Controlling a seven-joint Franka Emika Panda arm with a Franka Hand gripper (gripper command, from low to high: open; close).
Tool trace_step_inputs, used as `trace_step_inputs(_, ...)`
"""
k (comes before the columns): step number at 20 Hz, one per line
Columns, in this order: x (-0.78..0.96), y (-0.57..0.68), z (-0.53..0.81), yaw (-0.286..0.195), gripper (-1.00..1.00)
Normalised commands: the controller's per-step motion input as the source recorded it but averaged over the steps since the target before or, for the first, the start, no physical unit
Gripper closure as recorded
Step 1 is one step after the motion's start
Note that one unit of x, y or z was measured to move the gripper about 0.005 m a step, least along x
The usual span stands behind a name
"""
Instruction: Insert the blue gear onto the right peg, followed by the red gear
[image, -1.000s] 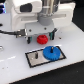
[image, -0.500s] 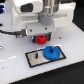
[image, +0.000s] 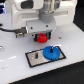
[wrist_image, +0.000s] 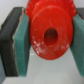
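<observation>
The blue gear (image: 52, 52) lies flat on the silvery black-edged plate (image: 35, 58), at its end toward the exterior view's right; the right peg sticks up through it. A second thin peg (image: 37, 55) stands bare on the plate. My gripper (image: 43, 37) hangs above and behind the plate, shut on the red gear (image: 44, 37). In the wrist view the red gear (wrist_image: 50, 31) fills the middle, clamped between the two teal pads (wrist_image: 22, 42), its centre hole showing.
The white table (image: 15, 70) carries the plate. A dark cable (image: 12, 31) runs through the air to the gripper's side at the exterior view's left. The black background starts past the table's far edge.
The gripper with the red gear has shifted slightly, staying above the plate's back edge. The blue gear has not moved.
</observation>
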Motion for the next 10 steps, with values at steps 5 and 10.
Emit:
trace_step_inputs(5,0.46,-0.02,0.46,0.0,1.0)
trace_step_inputs(10,0.59,0.0,0.41,0.0,1.0)
